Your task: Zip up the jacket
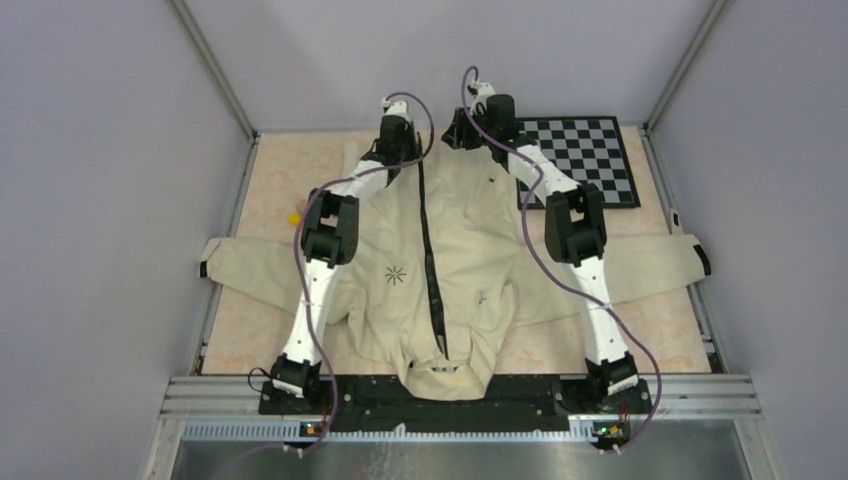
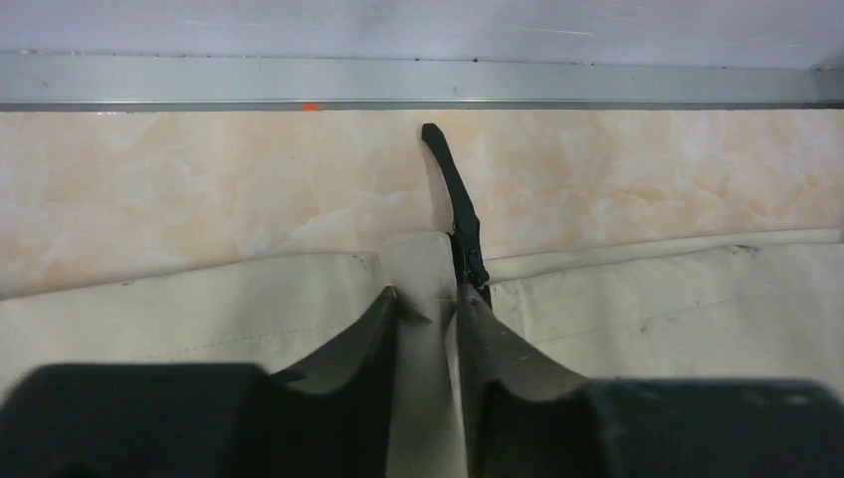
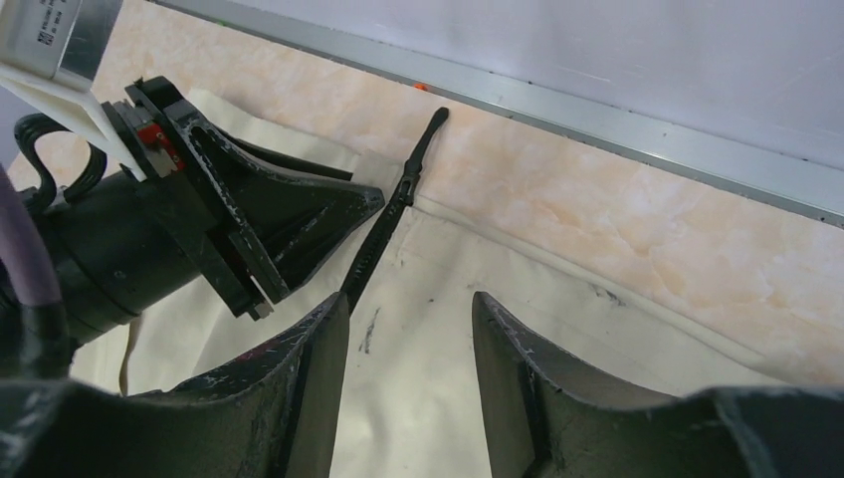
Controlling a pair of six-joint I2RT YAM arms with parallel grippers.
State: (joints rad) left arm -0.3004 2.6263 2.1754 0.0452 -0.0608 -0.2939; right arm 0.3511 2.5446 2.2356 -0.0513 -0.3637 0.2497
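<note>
The cream jacket (image 1: 470, 250) lies spread flat, collar near the arm bases and hem at the far end. Its black zipper (image 1: 430, 250) runs down the middle. In the left wrist view the black slider (image 2: 468, 254) sits at the hem, and a black tail (image 2: 443, 164) sticks out over the table. My left gripper (image 2: 428, 299) is shut on a fold of hem fabric just left of the slider; it also shows in the top view (image 1: 400, 148). My right gripper (image 3: 413, 299) is open and empty, hovering over the jacket's cloth (image 3: 468, 269) right of the zipper (image 3: 373, 239); it also shows in the top view (image 1: 460, 130).
A black-and-white checkerboard (image 1: 585, 155) lies at the far right, partly under the right arm. A small yellow object (image 1: 294, 217) sits left of the jacket. A metal rail (image 2: 418, 90) and walls bound the far table edge. The sleeves reach both side edges.
</note>
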